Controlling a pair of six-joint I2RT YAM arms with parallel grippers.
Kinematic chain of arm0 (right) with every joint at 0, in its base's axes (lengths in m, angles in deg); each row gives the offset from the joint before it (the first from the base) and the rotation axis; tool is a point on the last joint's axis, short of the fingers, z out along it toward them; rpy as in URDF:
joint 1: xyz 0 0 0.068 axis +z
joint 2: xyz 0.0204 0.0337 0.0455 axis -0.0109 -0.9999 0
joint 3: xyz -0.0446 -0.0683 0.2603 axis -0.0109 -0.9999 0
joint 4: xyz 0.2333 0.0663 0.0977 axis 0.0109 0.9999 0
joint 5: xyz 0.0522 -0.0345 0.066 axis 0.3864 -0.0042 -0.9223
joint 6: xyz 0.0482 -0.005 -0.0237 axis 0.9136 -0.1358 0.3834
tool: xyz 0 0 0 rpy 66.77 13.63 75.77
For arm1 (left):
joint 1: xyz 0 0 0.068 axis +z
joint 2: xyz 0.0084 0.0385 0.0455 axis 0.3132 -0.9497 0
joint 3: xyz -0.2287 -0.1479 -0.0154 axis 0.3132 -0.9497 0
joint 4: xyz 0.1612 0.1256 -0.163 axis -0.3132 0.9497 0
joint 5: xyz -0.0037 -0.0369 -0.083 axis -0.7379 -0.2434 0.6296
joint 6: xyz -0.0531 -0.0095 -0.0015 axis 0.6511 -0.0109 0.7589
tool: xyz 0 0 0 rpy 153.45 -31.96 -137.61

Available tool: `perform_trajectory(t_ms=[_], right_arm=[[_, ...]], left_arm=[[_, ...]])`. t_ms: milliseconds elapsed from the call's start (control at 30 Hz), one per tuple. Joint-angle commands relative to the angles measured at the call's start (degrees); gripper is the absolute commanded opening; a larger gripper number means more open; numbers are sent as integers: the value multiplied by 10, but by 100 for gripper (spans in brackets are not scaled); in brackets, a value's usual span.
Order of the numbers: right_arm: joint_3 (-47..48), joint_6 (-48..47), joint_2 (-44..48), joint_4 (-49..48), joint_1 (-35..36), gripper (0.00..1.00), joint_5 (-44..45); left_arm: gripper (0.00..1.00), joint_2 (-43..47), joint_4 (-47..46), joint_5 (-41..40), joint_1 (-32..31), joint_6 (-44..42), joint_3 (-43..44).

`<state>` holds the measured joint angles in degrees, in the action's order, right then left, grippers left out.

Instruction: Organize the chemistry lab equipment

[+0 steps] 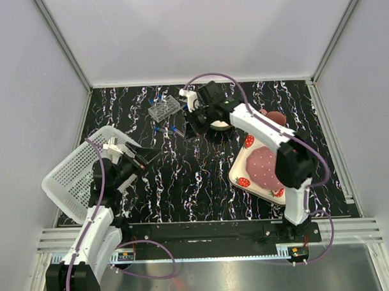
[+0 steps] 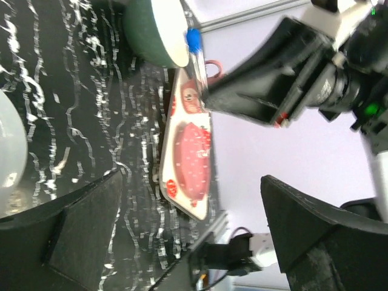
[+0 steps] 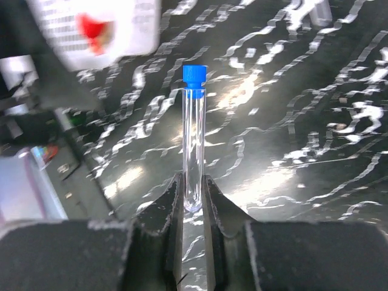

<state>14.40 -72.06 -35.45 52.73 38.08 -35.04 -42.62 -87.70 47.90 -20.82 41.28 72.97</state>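
Observation:
My right gripper is shut on the bottom end of a thin clear tube with a blue cap, which is held at a slant above the black marbled table. In the top view this gripper is at the far middle, just right of the small clear tube rack. Other blue-capped tubes lie on the table by it. The held tube's blue cap also shows in the left wrist view. My left gripper is open and empty beside the white basket; its fingers stand wide apart.
A white mesh basket stands tilted at the left edge. A strawberry-printed plate lies at the right, with a pink mug behind it. A bowl sits under the right arm. Something white with a red spot is blurred.

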Motion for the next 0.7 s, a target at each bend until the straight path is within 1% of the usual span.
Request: perform_trajectory(t_ms=[0,33,133,200,333,433,567,600,667], right_arm=[[-98,1,111,-74,2,17,-156],[-130,-20,123,-80,2,17,-164],[-170,-40,158,-93,5,15,-200],[-181,-45,168,-98,11,15,-222],[-184,-58,165,-97,44,14,-228],[-180,-66,160,-91,54,14,-231],[-182,-77,158,-87,67,14,-230],[-183,-79,158,-86,68,14,-230],[-186,-83,158,-87,70,14,-228]], left_arm=[[99,13,-225,24,3,174,-49],[99,15,-235,21,1,182,-51],[99,19,-244,16,-10,193,-50],[99,18,-242,12,-18,195,-44],[98,3,-242,4,-53,190,-33],[93,-1,-230,1,-67,180,-32],[88,10,-184,-13,-74,160,-33],[84,11,-168,-14,-74,151,-32],[80,12,-152,-11,-75,141,-26]])
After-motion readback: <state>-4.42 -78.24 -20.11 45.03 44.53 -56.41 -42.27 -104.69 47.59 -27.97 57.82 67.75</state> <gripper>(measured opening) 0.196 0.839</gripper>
